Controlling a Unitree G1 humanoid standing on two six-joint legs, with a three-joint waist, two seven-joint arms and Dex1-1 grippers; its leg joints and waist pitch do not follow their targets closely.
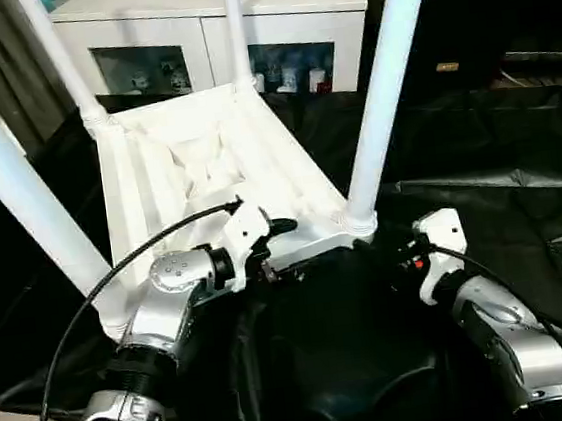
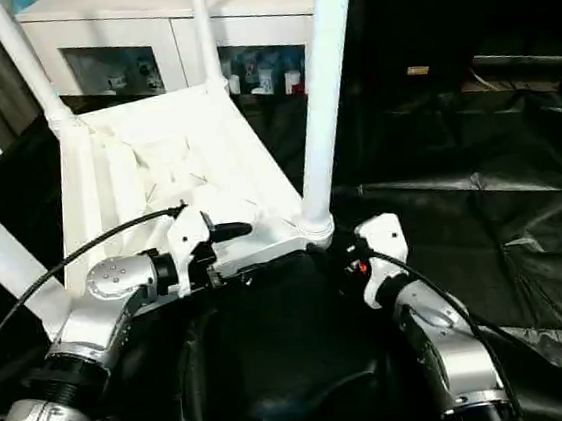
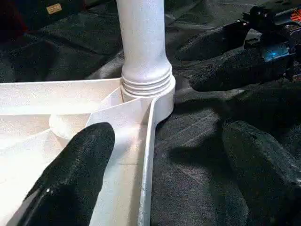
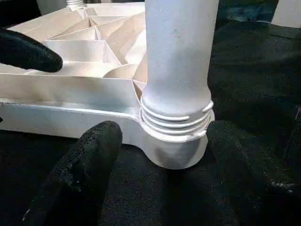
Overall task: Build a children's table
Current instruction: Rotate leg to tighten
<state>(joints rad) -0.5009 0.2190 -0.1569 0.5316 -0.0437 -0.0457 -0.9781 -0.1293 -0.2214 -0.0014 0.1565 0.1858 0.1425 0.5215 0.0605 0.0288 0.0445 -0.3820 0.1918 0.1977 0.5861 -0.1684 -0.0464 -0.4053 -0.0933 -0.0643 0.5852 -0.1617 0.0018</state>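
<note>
the white children's table (image 1: 206,168) lies upside down on a black sheet (image 1: 479,180), legs up. the left gripper (image 3: 164,174) is wide open over its near edge. the right gripper (image 4: 164,174) is wide open around the near right leg's (image 4: 178,61) corner socket (image 4: 174,150).

Soft, even indoor light; the white table (image 1: 226,166) glares pale against the dark black sheet (image 1: 499,178), and the near fingertips (image 3: 70,183) blur in the wrist views
</note>
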